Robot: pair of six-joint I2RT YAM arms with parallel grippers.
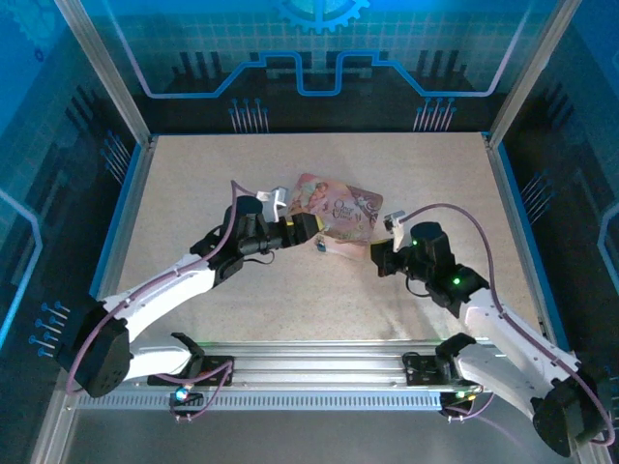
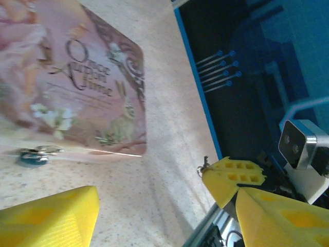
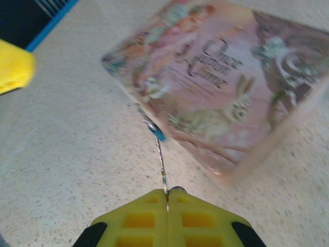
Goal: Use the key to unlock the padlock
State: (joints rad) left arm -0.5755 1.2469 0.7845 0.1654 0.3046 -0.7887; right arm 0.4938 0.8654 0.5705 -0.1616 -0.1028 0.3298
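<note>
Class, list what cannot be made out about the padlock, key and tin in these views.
Padlock: too small in the top view; shackle state unreadable.
Key: right wrist view is blurred; whether its tip sits in the padlock is unclear.
Tin: cut off by the left wrist view's upper and left edges.

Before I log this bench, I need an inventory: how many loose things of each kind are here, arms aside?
pink tin: 1
padlock: 1
key: 1
Total: 3
</note>
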